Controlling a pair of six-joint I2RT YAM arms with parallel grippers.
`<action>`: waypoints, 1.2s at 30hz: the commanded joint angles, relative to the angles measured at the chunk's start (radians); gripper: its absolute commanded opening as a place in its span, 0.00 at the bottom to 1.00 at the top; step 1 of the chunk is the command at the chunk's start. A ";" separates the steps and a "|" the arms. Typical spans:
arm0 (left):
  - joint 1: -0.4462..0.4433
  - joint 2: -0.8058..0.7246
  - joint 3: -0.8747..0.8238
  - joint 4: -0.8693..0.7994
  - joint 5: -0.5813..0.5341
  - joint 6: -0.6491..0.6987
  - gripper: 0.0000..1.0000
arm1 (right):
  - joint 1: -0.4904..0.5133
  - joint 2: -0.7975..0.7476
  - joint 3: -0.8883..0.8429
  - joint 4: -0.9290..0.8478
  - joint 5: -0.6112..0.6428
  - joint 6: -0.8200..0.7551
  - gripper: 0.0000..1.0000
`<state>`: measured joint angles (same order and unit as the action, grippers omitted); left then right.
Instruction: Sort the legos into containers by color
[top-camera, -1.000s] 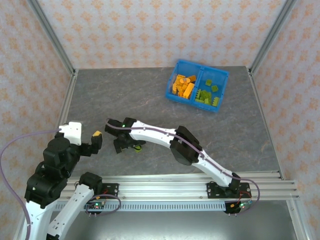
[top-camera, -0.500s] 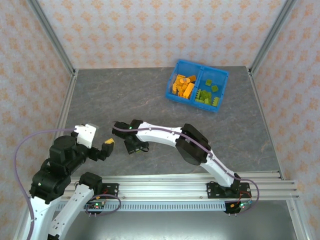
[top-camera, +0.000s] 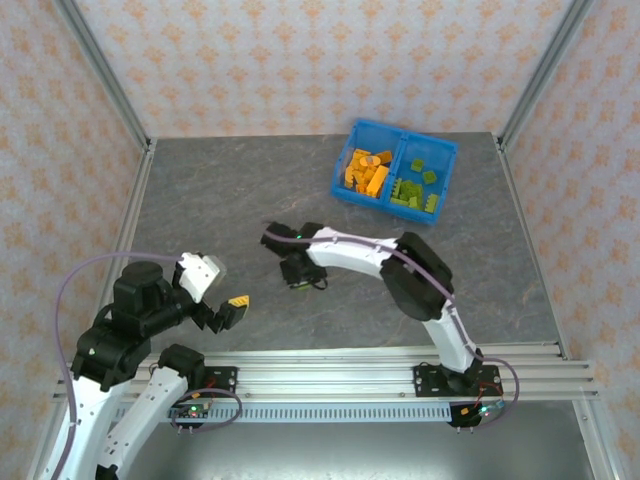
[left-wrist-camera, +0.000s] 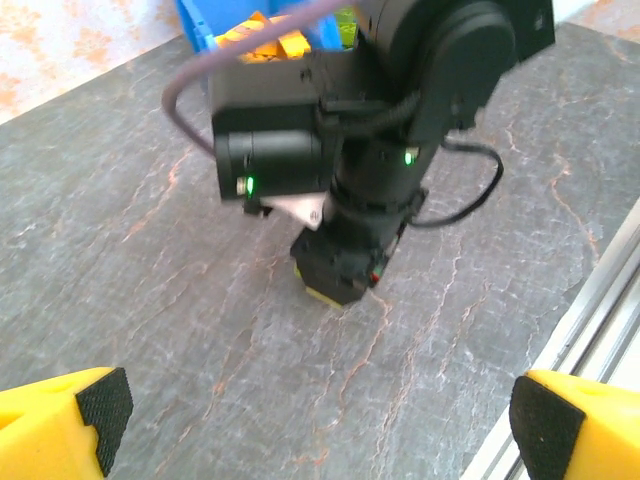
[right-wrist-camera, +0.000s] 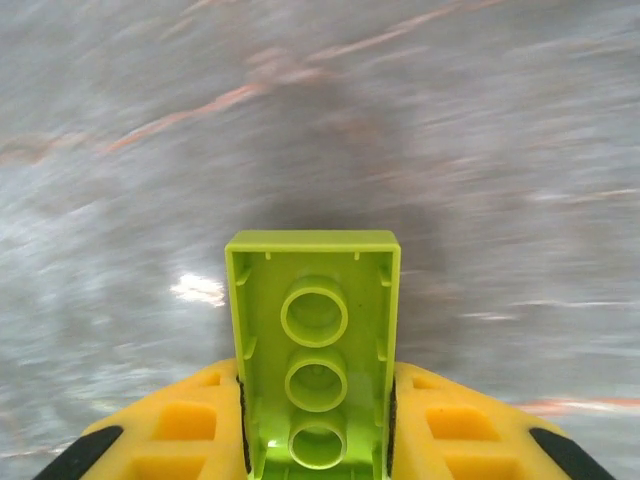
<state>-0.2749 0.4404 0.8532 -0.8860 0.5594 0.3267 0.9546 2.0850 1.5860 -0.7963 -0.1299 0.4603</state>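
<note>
Right jaws: nearly closed on a green brick (right-wrist-camera: 314, 350), which is gripped between the yellow fingers (right-wrist-camera: 180, 435) at lower centre of the wrist view, hollow underside showing.
Left jaws: spread wide, holding nothing, lower left of the overhead view.
Bin (top-camera: 448, 175): upper right of the bench (top-camera: 220, 200); orange bricks (top-camera: 366, 172) in its left compartment, green bricks (top-camera: 417, 187) in its right.

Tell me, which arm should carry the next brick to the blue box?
Right. The right gripper pinches a lime green brick, nearer the blue bin; the left gripper is open and empty.
</note>
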 joint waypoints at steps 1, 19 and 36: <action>0.003 0.053 -0.011 0.123 0.091 0.016 1.00 | -0.072 -0.166 -0.067 0.064 0.021 0.011 0.26; -0.178 0.396 -0.003 0.541 -0.038 -0.161 1.00 | -0.694 -0.350 -0.089 0.141 0.278 -0.131 0.25; -0.249 0.566 -0.012 0.635 -0.424 -0.418 1.00 | -0.823 0.165 0.517 0.070 0.220 -0.160 0.50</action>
<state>-0.5171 1.0035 0.8494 -0.2901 0.2195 -0.0532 0.1364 2.2597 2.0308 -0.6678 0.1009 0.3038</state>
